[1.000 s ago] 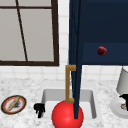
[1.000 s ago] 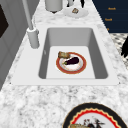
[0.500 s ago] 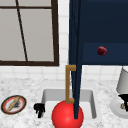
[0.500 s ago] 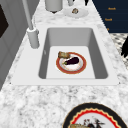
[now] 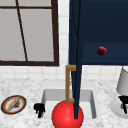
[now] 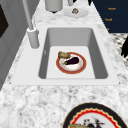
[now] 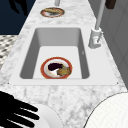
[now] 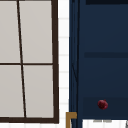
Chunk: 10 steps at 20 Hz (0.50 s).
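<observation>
Right hand has moved a little (image 7: 15, 113), spread over white plate (image 7: 51, 118); sink (image 7: 27, 53) plate (image 7: 44, 68) holds eggplant (image 7: 53, 66).

I note a grey-white speckled marble worktop (image 6: 30, 100) around a white rectangular sink basin (image 6: 100, 60). On it, left of the sink, lies a round black-rimmed patterned plate (image 5: 13, 104); right of the sink, a plain white round plate (image 5: 116, 108). A red-rimmed round plate (image 6: 71, 63) lies on the basin floor.
</observation>
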{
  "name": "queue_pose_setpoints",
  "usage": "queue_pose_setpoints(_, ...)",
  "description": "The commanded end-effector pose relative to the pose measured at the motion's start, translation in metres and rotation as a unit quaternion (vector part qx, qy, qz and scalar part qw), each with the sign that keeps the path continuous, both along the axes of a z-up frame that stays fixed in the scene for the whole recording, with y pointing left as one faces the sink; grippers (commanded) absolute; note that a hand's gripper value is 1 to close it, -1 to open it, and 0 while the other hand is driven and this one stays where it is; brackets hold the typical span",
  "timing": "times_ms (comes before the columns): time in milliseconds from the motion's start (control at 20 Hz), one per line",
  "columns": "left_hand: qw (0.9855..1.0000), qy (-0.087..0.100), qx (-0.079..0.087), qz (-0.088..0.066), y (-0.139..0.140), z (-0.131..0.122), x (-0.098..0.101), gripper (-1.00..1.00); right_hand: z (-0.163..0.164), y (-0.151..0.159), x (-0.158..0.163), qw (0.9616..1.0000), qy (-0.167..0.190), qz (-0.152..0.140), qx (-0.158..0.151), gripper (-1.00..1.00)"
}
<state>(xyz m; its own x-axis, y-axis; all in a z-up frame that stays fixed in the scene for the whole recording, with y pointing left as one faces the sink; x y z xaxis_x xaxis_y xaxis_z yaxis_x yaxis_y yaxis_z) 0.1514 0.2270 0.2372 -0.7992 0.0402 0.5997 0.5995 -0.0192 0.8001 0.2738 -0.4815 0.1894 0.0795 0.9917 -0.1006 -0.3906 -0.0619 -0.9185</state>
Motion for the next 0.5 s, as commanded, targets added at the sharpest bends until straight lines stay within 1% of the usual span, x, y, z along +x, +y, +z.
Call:
queue_pose_setpoints(0,1.0000,0.000,0.000,0.000,0.0000,0.0000,0.0000,0.00,0.0071,0.0088,-0.0021,0.9989,-0.016,-0.043,-0.007,-1.00)
queue_pose_setpoints(100,1.0000,0.000,0.000,0.000,0.0000,0.0000,0.0000,0.00,0.0062,0.0170,-0.0031,0.9987,-0.001,-0.050,-0.014,-1.00)
queue_pose_setpoints(200,1.0000,0.000,0.000,0.000,0.0000,0.0000,0.0000,0.00,0.0101,0.0111,-0.0015,0.9987,0.016,-0.046,-0.013,-1.00)
queue_pose_setpoints(250,1.0000,0.000,0.000,0.000,0.0000,0.0000,0.0000,0.00,0.0067,0.0120,-0.0022,0.9994,0.001,-0.028,-0.018,-1.00)
queue_pose_setpoints(300,1.0000,0.000,0.000,0.000,0.0000,0.0000,0.0000,0.00,0.0068,0.0114,-0.0021,0.9995,0.000,-0.028,-0.013,-1.00)
queue_pose_setpoints(450,1.0000,0.000,0.000,0.000,0.0000,0.0000,0.0000,0.00,0.0071,0.0123,-0.0030,0.9995,-0.001,-0.028,-0.012,-1.00)
